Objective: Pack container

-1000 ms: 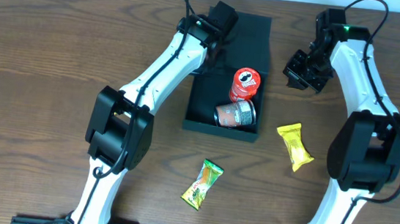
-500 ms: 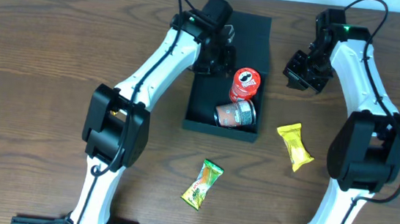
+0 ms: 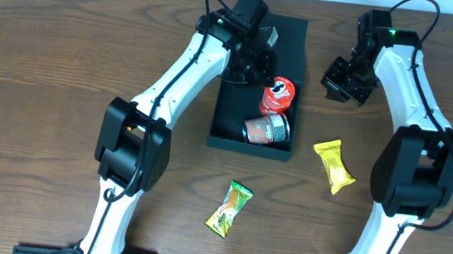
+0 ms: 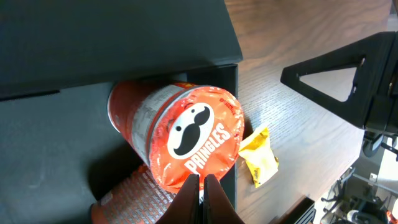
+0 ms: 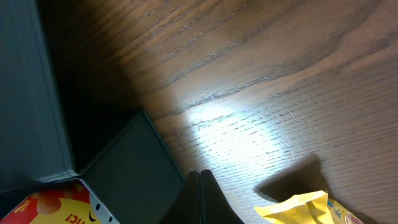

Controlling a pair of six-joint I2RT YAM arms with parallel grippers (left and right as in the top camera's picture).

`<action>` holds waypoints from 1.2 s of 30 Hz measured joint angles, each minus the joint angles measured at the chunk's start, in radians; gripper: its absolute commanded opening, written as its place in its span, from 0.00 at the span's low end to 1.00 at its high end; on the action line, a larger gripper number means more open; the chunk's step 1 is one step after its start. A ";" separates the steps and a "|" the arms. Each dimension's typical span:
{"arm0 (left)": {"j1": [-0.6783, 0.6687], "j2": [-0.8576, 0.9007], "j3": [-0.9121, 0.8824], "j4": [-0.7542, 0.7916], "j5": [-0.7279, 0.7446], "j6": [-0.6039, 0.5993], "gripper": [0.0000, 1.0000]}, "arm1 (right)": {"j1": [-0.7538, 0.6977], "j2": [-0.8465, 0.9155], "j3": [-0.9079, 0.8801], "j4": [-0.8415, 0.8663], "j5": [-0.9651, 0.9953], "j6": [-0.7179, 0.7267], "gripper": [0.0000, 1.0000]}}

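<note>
Matte teal-black container (image 3: 249, 149) looks rigid and light, best pinched at a side-wall rim; left gripper (image 4: 200, 190) and right gripper (image 5: 199, 183) both pressed together, empty.

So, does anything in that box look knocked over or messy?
Yes. In the container, the reddish-brown can lies on its side at the near end, and the red can seems to lean rather than stand straight. The yellow packet and green packet lie outside on the table.
</note>
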 measured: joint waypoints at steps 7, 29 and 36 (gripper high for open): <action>-0.002 0.000 0.000 -0.007 -0.030 0.000 0.06 | 0.000 0.000 0.000 0.000 0.000 0.000 0.02; -0.032 0.000 -0.006 -0.001 -0.127 0.018 0.06 | 0.000 0.000 0.000 0.000 0.007 0.000 0.02; -0.032 0.000 -0.007 0.015 -0.135 0.018 0.06 | 0.000 0.000 0.000 0.000 0.008 0.000 0.02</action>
